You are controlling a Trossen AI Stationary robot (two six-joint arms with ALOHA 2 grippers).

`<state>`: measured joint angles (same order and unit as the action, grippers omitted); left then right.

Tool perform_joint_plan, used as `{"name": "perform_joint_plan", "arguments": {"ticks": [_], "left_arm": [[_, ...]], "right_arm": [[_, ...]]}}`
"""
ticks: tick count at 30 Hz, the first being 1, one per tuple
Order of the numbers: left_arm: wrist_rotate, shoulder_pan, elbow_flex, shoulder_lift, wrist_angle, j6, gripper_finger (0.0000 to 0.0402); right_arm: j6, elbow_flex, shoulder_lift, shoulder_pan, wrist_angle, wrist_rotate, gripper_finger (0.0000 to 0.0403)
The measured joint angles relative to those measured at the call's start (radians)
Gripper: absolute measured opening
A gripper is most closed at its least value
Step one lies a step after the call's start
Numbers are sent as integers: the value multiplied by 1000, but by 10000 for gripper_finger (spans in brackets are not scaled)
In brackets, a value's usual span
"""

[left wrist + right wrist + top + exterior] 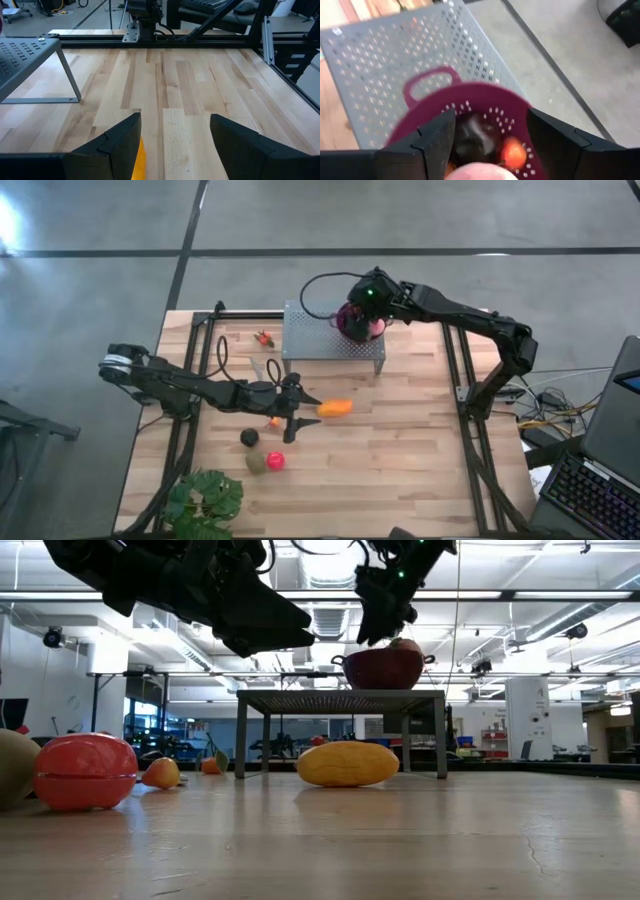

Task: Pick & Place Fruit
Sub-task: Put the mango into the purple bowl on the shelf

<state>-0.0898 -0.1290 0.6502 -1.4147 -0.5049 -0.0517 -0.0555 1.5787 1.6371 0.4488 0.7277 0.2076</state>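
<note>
Pale wooden tabletop (400,450) lies under me. My left gripper (293,416) hangs spread and empty just beside the elongated orange piece (335,408); my right gripper (490,145) stands parted over the purple bowl (470,100), a pink ball (480,173) between its fingers (435,145), touching or not I cannot tell.

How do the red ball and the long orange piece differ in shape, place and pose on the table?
The red ball is round; the long orange piece is elongated and lies on its side. The red ball sits next to an olive-green piece, away from the arms; the orange piece lies just ahead of the open left gripper. Both rest on the wooden table, outside the bowl.
</note>
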Motion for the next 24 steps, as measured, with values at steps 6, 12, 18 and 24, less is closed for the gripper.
{"name": "perform_joint_plan", "arguments": {"ticks": [6, 12, 18, 24], "left_arm": [[0, 0, 0, 0, 0, 0, 243], [0, 0, 0, 0, 1, 0, 243], [0, 0, 0, 0, 2, 0, 243], [0, 0, 0, 0, 7, 0, 243]], "right_arm": [[1, 72, -2, -32, 9, 0, 243], [-3, 161, -2, -87, 51, 0, 214], [3, 244, -3, -159, 133, -1, 182], [43, 322, -3, -235, 255, -1, 151]]}}
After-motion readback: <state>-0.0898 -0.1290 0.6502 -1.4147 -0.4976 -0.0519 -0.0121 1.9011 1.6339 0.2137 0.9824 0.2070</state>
